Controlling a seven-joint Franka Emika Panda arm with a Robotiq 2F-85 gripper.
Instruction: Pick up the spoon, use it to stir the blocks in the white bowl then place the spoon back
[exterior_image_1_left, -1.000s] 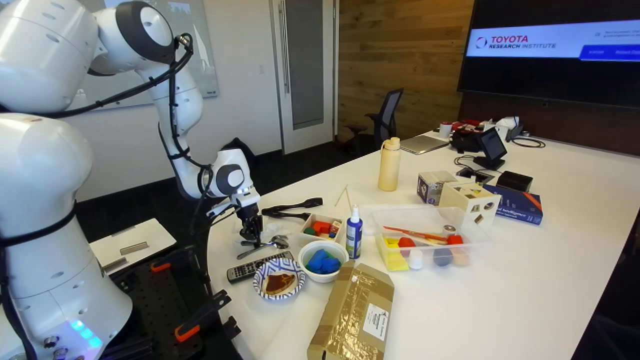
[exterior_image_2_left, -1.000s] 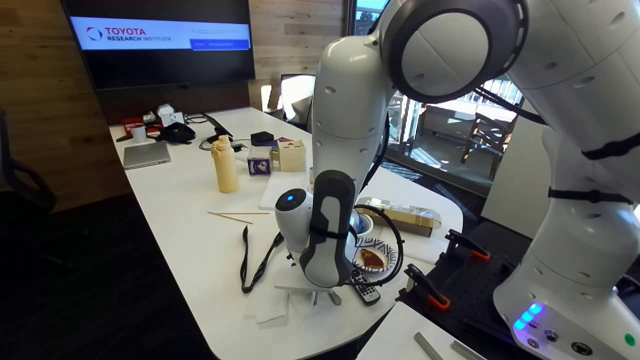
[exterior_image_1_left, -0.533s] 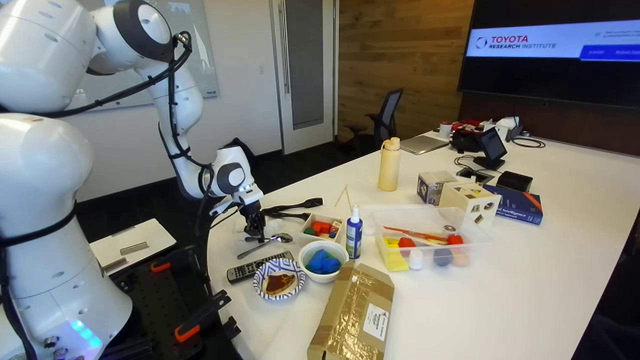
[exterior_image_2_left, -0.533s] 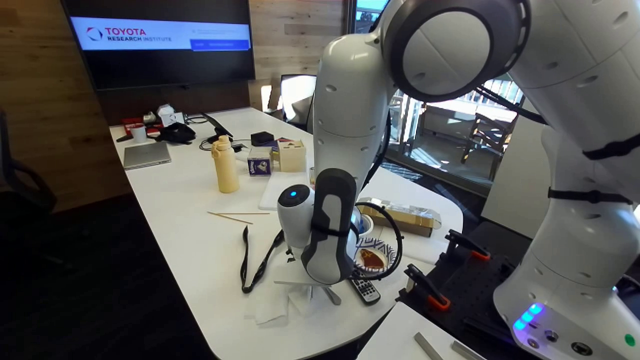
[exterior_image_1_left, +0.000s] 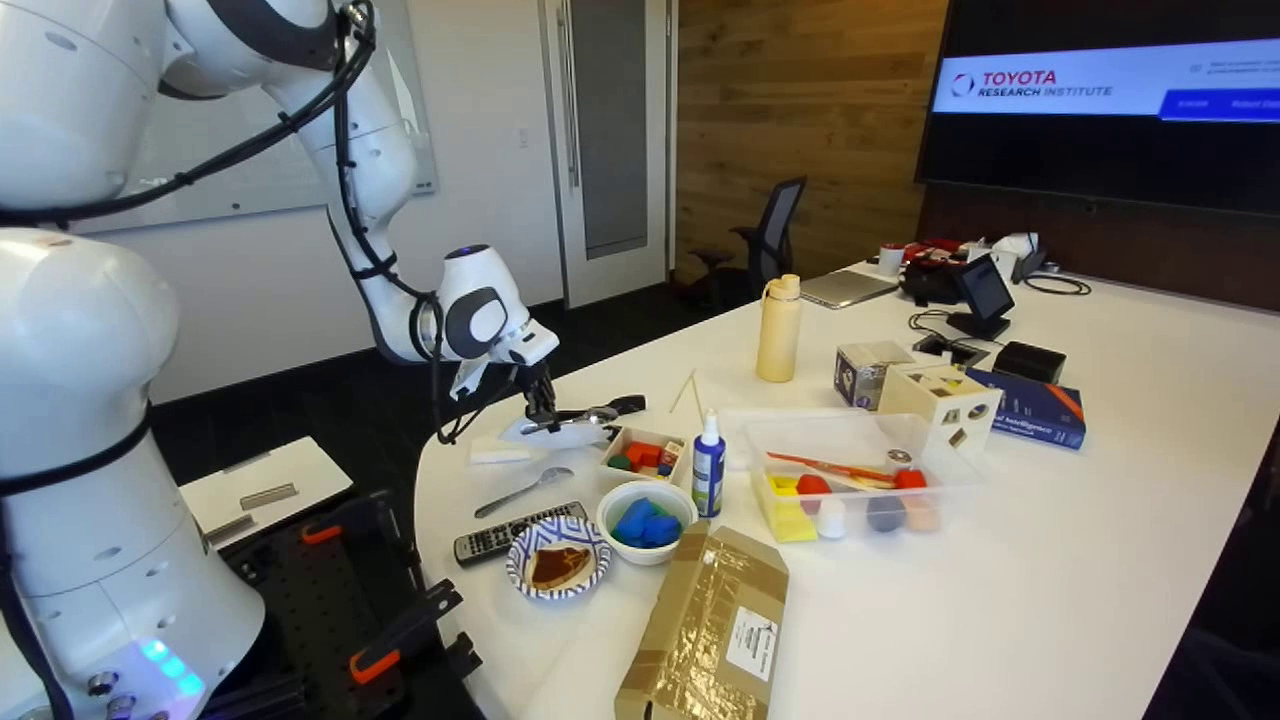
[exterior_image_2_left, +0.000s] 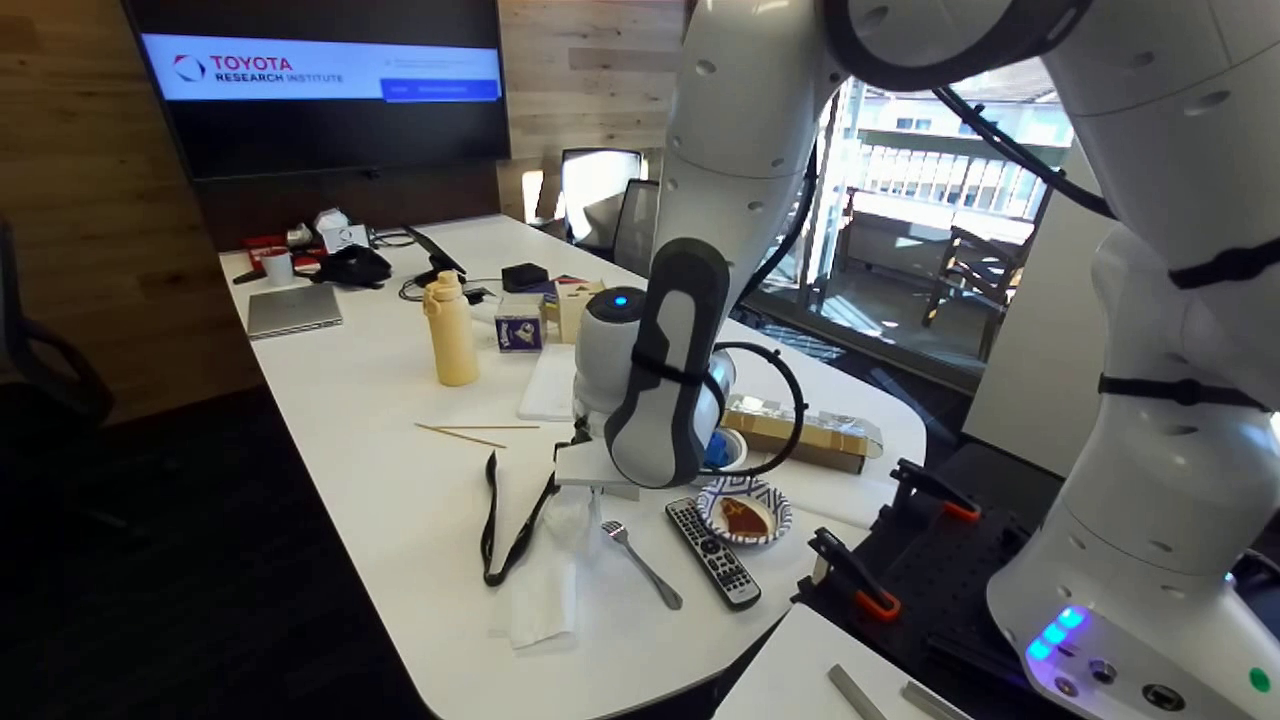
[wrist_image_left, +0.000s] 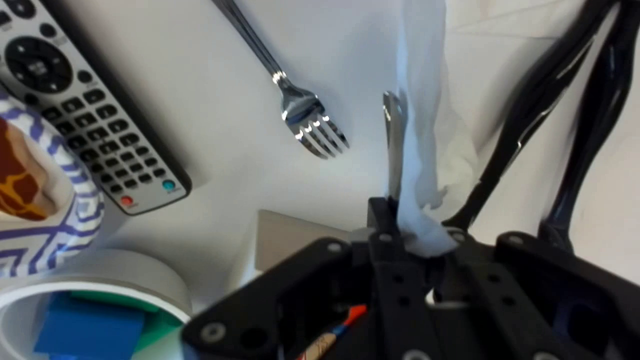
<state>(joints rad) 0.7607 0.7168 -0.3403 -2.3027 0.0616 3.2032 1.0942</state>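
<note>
My gripper (exterior_image_1_left: 543, 422) is shut on the metal spoon and holds it above the table. The spoon (exterior_image_1_left: 600, 414) points its head away from the robot; its handle (wrist_image_left: 394, 142) shows in the wrist view. A white tissue (exterior_image_1_left: 565, 434) is pinched along with it and hangs down, also in the wrist view (wrist_image_left: 420, 130). The white bowl (exterior_image_1_left: 640, 557) stands beyond the remote, with blue and green blocks (exterior_image_1_left: 645, 524) in it. In the wrist view the bowl (wrist_image_left: 150, 270) and blocks (wrist_image_left: 90, 320) are at lower left. The arm partly hides the bowl in an exterior view (exterior_image_2_left: 738, 455).
A fork (wrist_image_left: 302, 107) lies alone on the table. Beside it are a remote (exterior_image_1_left: 518, 532) and a blue-patterned bowl (exterior_image_1_left: 558, 592) with a brown toy piece. Black tongs (exterior_image_2_left: 520, 540), a block tray (exterior_image_1_left: 645, 478), a spray bottle (exterior_image_1_left: 708, 475) and a cardboard box (exterior_image_1_left: 705, 620) stand around.
My gripper has risen and moved away from the base toward the tongs, carrying the spoon and tissue off the table. The fork stays where it was and now shows fully.
</note>
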